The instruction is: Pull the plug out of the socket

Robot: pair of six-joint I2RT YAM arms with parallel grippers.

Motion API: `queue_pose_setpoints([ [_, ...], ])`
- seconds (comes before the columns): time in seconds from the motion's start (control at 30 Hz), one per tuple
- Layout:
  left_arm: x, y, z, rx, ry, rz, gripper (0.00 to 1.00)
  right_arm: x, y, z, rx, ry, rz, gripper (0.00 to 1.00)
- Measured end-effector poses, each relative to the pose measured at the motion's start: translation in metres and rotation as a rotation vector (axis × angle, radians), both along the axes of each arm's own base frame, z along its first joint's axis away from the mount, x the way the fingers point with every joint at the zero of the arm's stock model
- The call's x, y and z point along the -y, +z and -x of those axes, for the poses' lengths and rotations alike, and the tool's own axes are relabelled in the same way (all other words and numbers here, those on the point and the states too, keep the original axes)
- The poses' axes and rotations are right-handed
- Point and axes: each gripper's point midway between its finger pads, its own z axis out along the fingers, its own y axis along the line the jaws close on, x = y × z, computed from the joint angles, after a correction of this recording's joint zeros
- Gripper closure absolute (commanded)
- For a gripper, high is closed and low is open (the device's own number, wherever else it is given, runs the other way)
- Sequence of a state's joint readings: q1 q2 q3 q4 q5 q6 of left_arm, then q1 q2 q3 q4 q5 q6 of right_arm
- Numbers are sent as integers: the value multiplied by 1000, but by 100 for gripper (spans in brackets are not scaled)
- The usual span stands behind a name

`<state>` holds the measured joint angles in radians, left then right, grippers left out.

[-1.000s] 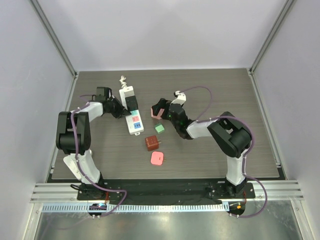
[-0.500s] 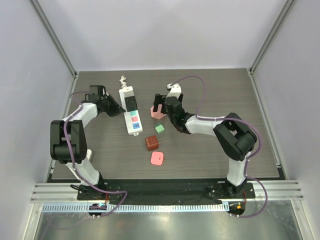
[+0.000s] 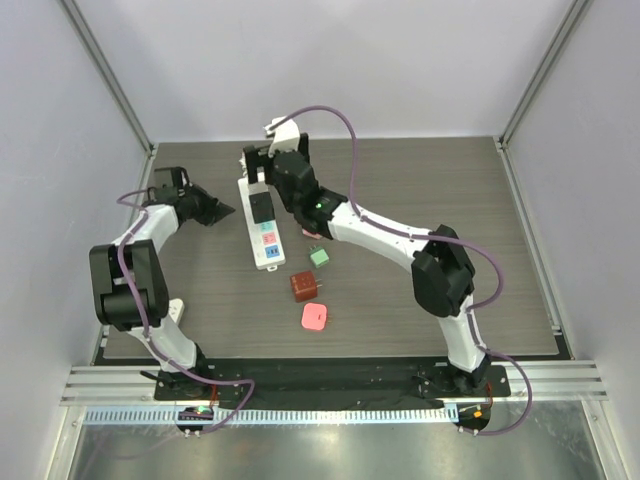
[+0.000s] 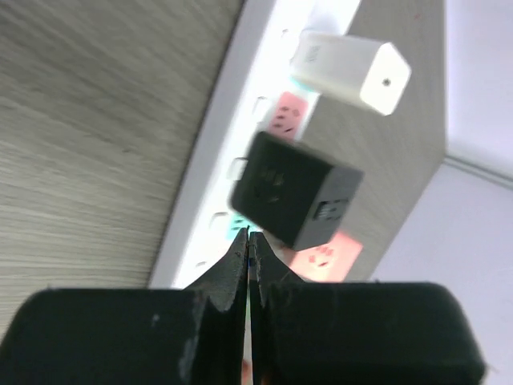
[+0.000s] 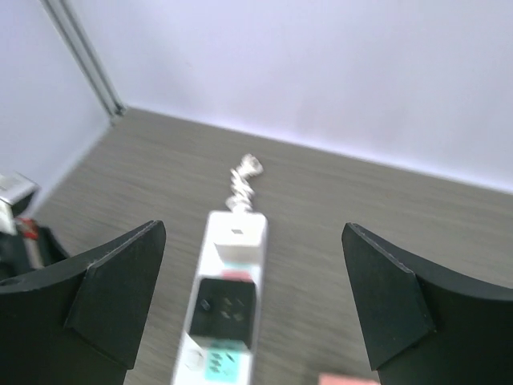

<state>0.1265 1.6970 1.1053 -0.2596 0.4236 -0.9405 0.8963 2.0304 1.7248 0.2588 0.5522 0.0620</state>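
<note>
Overhead view of a dark wood-grain table [image 3: 470, 190] with two robot arms bolted at its near edge. A long narrow white plastic power strip [image 3: 264, 248] lies in the far-left part of the table. It runs from the far edge toward the near edge, and its short white cord stub [image 5: 243, 175] points at the far edge. Two plugs sit in it: a white cube-shaped plug [image 5: 237, 238] at the far end and a black cube-shaped plug [image 3: 261, 206] just nearer (both seated in their outlets). The right gripper [image 3: 258, 168] hovers over the strip's far end, its fingers spread wide with nothing between them. The left gripper [image 3: 224, 211] is near the strip's left side, apart from it, its fingers pressed together and empty. Loose on the table nearer the near edge are a small green cube [image 3: 319, 256], a dark red cube plug [image 3: 304, 286] and a pink rounded plug [image 3: 315, 317]
</note>
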Motion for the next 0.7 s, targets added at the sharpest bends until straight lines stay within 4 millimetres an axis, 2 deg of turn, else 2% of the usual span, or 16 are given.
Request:
queue_pose_setpoints([
  [0.07,1,10,-9,10,18,26,100,-14,16,-7,15,28,-33,4],
  [0.13,1,20,-23,33,26,42,100,-24,21,-11,10,60,-47,4],
  [0.2,1,27,-38,56,32,56,100,-30,14,-9,-16,98,-37,4],
  [0.27,2,25,-45,56,29,61,100,-33,2,-5,-57,126,-20,4],
  [0.37,5,9,-52,23,19,70,100,-38,-15,1,-121,165,-9,4],
  [0.43,10,-8,-54,-15,8,78,100,-41,-24,6,-161,190,-8,4],
  [0.57,18,-40,-47,-97,-9,83,100,-51,-42,6,-228,203,-9,4],
  [0.7,21,-47,-44,-122,-14,84,100,-60,-72,3,-290,202,10,5],
])
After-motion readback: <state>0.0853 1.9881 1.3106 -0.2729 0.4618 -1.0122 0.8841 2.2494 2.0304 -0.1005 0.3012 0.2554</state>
